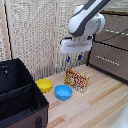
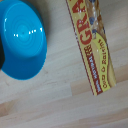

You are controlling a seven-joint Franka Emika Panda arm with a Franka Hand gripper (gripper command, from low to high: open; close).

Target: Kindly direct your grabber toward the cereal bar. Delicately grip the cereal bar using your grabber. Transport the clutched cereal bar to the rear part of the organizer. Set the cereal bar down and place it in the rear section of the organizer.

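The cereal bar is a yellow-orange package with red edges, standing upright on the wooden table beside the blue bowl. In the wrist view the cereal bar shows red letters on yellow. My grabber hangs above the bar with clear air between them, its blue-tipped fingers apart and nothing held. The fingers do not show in the wrist view. The black fabric organizer with inner dividers stands at the exterior view's left.
A blue bowl and a yellow bowl sit between the bar and the organizer. A brown drawer cabinet stands at the exterior view's right. A slatted panel backs the table.
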